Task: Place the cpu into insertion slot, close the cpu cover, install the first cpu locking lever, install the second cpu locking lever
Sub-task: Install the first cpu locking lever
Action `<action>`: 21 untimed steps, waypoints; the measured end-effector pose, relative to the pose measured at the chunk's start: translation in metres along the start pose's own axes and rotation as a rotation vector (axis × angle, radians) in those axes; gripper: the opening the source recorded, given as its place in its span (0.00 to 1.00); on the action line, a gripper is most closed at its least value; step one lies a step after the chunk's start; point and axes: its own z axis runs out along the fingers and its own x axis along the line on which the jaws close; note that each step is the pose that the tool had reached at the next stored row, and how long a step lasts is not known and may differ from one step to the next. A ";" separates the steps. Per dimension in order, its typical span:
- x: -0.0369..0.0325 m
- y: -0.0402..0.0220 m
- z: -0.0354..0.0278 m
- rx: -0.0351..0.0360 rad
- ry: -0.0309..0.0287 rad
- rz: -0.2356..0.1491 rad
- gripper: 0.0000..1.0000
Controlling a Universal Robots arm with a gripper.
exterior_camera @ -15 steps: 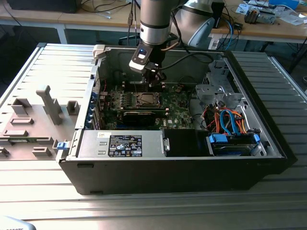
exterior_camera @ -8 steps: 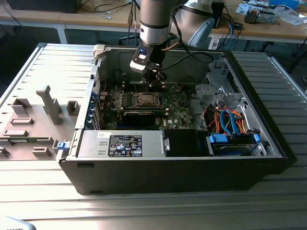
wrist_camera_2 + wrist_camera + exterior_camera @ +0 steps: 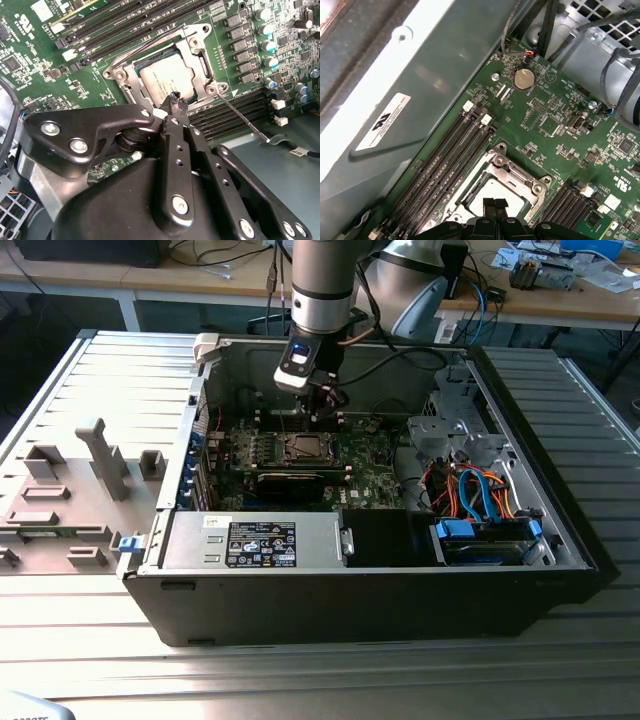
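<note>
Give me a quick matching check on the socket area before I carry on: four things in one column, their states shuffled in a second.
Things:
1. cpu
2. cpu cover
3. locking lever
4. hand

States:
A. thin rod jutting out sideways across the black slots
B. silvery top showing through a square window
C. fingertips together, over the chip's edge
D. metal frame lying flat around the chip

Pairs: 1-B, 2-D, 3-A, 4-C

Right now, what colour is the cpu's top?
Silvery-tan metal; the cpu shows best in the second wrist view.
</note>
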 end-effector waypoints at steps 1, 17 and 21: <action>0.0000 0.0000 0.0000 -0.0001 -0.0001 -0.006 0.11; -0.0002 -0.0002 0.0000 -0.0021 -0.0010 -0.082 0.11; -0.0002 -0.0002 0.0000 -0.0021 -0.0011 -0.084 0.11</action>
